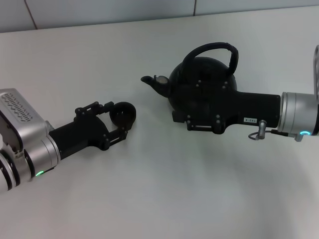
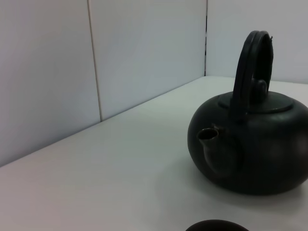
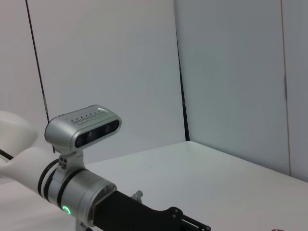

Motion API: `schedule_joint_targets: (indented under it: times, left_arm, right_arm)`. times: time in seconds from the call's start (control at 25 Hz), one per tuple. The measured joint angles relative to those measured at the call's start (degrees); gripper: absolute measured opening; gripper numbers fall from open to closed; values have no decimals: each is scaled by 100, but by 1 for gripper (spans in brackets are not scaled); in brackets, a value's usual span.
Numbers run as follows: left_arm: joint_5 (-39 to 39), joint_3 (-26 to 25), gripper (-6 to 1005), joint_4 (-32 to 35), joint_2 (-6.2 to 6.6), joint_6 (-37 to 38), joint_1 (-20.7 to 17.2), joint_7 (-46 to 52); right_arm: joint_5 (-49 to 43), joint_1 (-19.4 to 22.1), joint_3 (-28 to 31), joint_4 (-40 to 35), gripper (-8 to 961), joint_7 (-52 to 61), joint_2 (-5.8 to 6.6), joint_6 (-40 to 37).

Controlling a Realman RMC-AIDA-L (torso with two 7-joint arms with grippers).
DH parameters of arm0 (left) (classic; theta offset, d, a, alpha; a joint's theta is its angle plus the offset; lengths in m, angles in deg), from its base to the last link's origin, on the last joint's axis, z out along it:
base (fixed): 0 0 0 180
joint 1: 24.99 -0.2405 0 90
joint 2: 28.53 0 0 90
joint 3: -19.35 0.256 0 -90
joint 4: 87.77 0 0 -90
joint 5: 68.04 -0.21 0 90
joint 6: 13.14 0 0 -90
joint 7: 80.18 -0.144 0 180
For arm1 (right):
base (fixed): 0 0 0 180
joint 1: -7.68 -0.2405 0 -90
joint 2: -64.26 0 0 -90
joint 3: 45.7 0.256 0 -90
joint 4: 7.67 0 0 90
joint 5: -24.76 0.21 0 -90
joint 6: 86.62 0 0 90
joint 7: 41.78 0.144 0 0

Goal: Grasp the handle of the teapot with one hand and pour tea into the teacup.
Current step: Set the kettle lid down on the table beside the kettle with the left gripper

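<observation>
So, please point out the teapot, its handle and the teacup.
teapot [image 2: 260, 154]: left wrist view, front of the round body.
handle [image 1: 207, 48]: head view, top of the arch.
teacup [image 1: 122, 114]: head view, inside the bowl.

So the teapot [image 1: 199, 87] sits toward the counter's [image 1: 149, 189] back edge, right of center, spout pointing left. The teacup [image 1: 122, 113] is left of it, nearer the front edge — well apart, between the left gripper's [image 1: 112, 122] fingers.

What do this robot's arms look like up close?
Both arms have silvery-grey metal wrists with a small glowing light, green on the left and blue on the right, ending in matte black parts. The left tool has thin black linkage fingers. The right tool carries a small white label and a grey metal connector.
</observation>
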Motion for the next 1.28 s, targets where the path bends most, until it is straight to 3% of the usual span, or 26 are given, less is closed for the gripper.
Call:
schedule_joint_targets:
  times: [1.28]
  left_arm:
    - [-17,232,696,101,0,-218,30,422]
  right_arm:
    - [0,-23,0,-4,708,0,0,-1]
